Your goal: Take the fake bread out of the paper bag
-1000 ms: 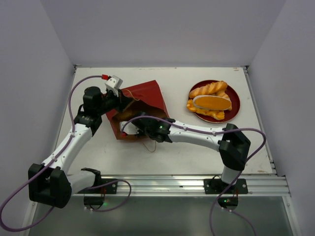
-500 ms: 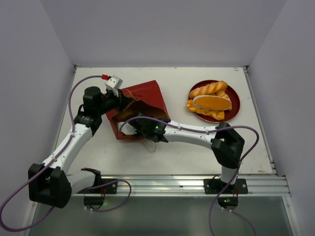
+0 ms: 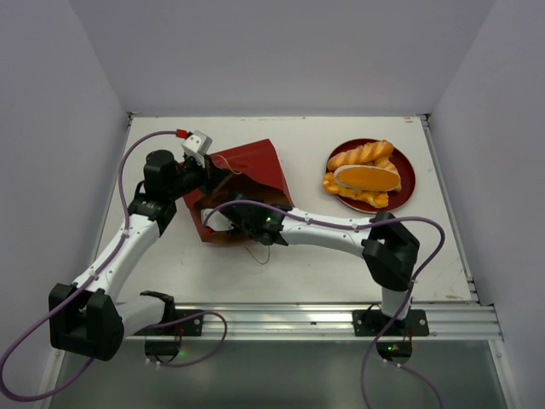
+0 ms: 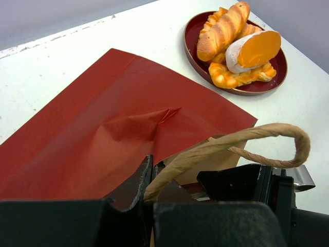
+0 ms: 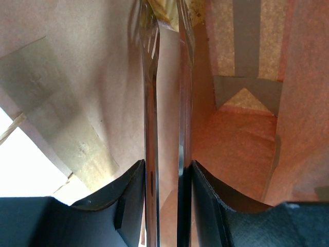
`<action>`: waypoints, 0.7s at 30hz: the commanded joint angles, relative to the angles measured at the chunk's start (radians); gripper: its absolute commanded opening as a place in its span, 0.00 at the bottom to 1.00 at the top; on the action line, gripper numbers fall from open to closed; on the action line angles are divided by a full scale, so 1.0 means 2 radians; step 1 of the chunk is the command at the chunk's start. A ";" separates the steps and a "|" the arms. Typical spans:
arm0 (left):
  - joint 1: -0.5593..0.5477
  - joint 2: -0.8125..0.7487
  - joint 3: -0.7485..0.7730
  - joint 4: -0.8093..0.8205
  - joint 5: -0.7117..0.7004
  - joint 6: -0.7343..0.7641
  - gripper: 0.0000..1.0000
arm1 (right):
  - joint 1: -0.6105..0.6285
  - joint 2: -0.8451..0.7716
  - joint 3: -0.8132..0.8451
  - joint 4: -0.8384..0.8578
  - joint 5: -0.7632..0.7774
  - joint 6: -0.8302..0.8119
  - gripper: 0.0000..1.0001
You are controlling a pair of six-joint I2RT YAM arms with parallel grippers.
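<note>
Well, the left fingers (image 4: 134, 188) are clamped tight on the near rim of the paper bag (image 3: 255, 175), right where the tan loop handle (image 4: 241, 139) comes out from between them and curls off to the side. They hold that edge up off the table (image 3: 341, 256), so the mouth gapes.

The right fingers (image 5: 150, 128) are pushed inside that mouth, just beside the left pair. They stand only a narrow slit apart, with brown kraft paper all around them. Something pale and straw-coloured sits at their tips, too blurred to name, and I can't tell whether they are pinching anything.

Out from both pairs, the bag lies on its side, red face up and creased. Its long axis runs from the open end at the fingers, facing the arm bases, away to the closed end towards the far wall.

Well off to the right of the right fingers, apart from the bag, the fake bread (image 3: 368, 175) is piled on a round red plate (image 3: 409, 183). The long rolls lie roughly crosswise, left to right, and one cut orange face is turned upward.
</note>
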 commanded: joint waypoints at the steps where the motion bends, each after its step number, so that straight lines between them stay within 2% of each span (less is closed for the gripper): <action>1: -0.003 -0.011 -0.002 0.010 0.001 0.013 0.00 | 0.002 0.014 0.024 0.017 0.019 -0.007 0.42; 10: -0.003 -0.011 -0.002 0.009 0.002 0.013 0.00 | 0.002 0.031 0.030 0.017 0.024 -0.004 0.41; 13: -0.002 -0.011 -0.003 0.009 0.003 0.013 0.00 | 0.002 0.034 0.031 0.017 0.025 -0.003 0.38; 15: -0.002 -0.012 -0.002 0.009 0.003 0.013 0.00 | 0.002 0.032 0.030 0.016 0.024 -0.001 0.30; 16: -0.003 -0.012 -0.002 0.009 0.002 0.013 0.00 | 0.002 0.031 0.030 0.014 0.023 0.000 0.21; 19: -0.002 -0.012 -0.002 0.009 0.002 0.013 0.00 | -0.002 0.021 0.027 0.014 0.019 0.003 0.07; 21: -0.002 -0.012 -0.002 0.009 0.001 0.013 0.00 | -0.003 0.011 0.023 0.014 0.016 0.004 0.01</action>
